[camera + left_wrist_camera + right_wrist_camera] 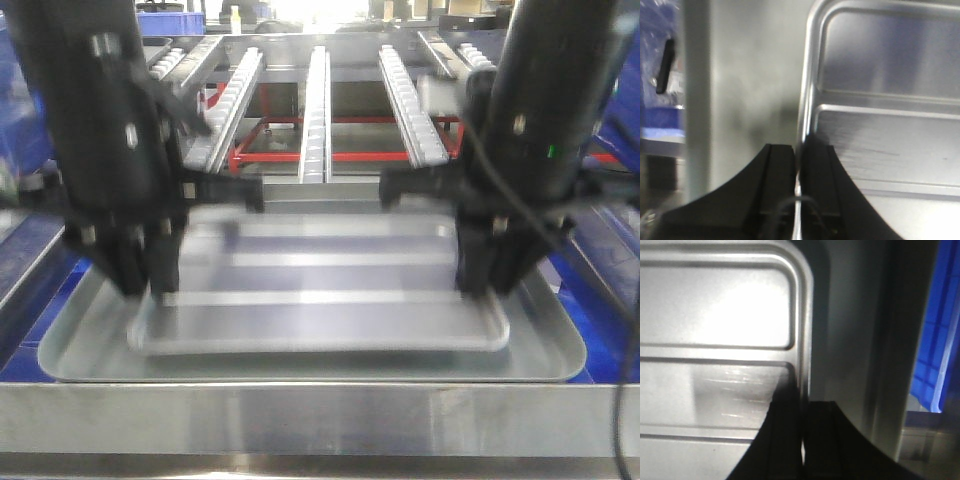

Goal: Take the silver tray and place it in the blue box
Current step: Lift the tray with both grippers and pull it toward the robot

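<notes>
The silver tray (320,300) hangs level and motion-blurred between my two arms, a little above a second, similar tray (300,368). My left gripper (150,285) is shut on its left rim. In the left wrist view the black fingers (780,170) pinch the thin rim of the tray (890,125). My right gripper (490,285) is shut on the right rim. In the right wrist view its fingers (785,430) clamp the edge of the tray (715,315). Blue ribbed plastic, probably the blue box (940,340), shows at the right edge of the right wrist view.
The lower tray lies on a steel table with a raised front edge (300,420). Roller conveyor rails (318,100) over a red frame (300,155) stand behind. Blue plastic shows on the left (30,270) and right (605,260).
</notes>
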